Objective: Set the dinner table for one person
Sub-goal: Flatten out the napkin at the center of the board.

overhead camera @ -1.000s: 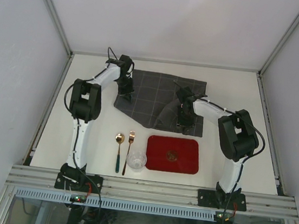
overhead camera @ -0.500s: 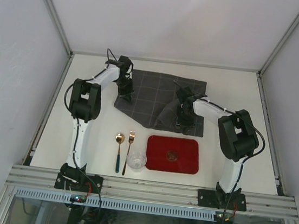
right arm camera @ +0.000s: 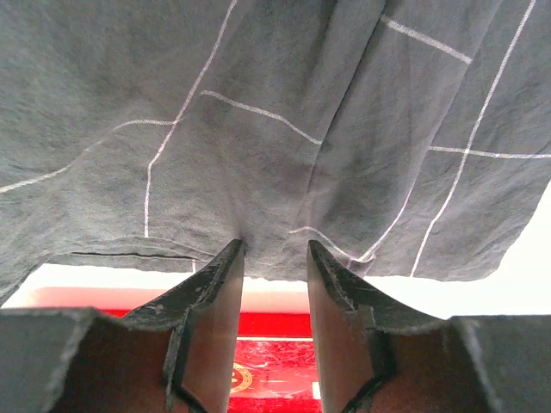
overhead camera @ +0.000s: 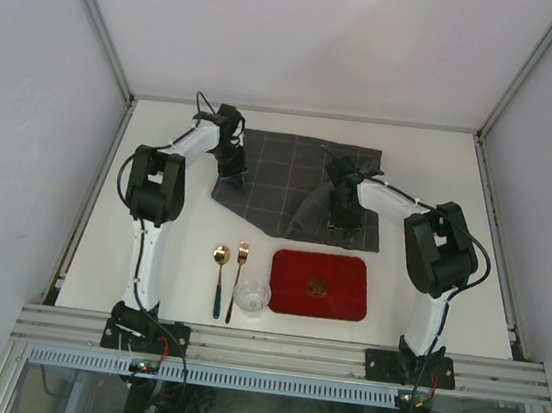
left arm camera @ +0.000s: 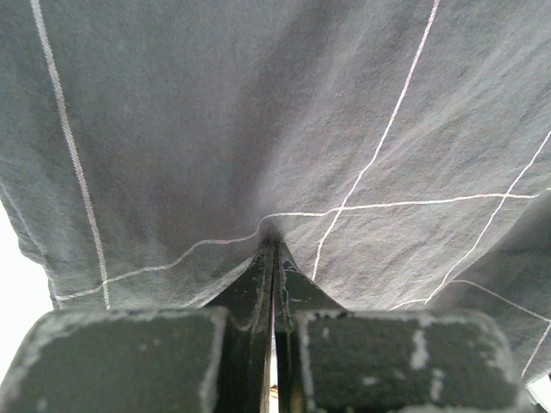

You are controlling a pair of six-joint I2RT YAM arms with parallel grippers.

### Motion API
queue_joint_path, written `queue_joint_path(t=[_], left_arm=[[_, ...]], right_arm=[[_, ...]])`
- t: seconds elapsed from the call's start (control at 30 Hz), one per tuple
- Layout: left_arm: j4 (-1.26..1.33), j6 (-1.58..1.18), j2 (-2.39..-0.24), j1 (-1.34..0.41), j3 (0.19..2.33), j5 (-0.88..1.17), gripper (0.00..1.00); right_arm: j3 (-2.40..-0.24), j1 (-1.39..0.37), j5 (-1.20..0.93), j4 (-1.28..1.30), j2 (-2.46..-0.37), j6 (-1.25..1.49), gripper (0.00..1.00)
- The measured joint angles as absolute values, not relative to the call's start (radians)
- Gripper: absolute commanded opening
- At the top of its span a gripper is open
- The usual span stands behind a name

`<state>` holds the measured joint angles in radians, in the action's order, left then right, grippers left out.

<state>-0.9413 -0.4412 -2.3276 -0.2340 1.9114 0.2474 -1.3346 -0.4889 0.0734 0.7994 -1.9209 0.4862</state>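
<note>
White panels and aluminium posts are seen to enclose the workspace on three sides. Most of the floor of this enclosure is taken up by the dinner table (overhead camera: 442, 167), an off-white top with a rail along its near edge.

The left arm (overhead camera: 157, 192) and the right arm (overhead camera: 437, 251) are bolted at that near edge and are both reached towards the far half.

A dark grey checked cloth (overhead camera: 279, 182) is spread across the far middle of the table, rumpled, with a fold raised near its right side. A red tray (overhead camera: 319, 284) is laid just nearer than the cloth, right of centre.

The left gripper (left arm camera: 273, 249) is set at the cloth's left edge, its jaws pressed together with a pinch of fabric caught between them. The right gripper (right arm camera: 275, 249) is placed at the cloth's near edge with its jaws parted; the hem is seen at the fingertips and nothing is clamped.

A spoon (overhead camera: 219, 280) and a fork (overhead camera: 237, 280) are laid side by side left of the tray. A small clear glass (overhead camera: 252, 295) is stood between fork and tray.
</note>
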Motion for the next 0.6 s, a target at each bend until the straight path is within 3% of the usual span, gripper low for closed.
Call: queue_joint_path(t=[0.6], left_arm=[[-0.936, -0.442, -2.324, -0.234, 1.904, 0.252, 0.00]], right_arm=[[-1.370, -0.486, 0.085, 0.814, -1.961, 0.483, 0.31]])
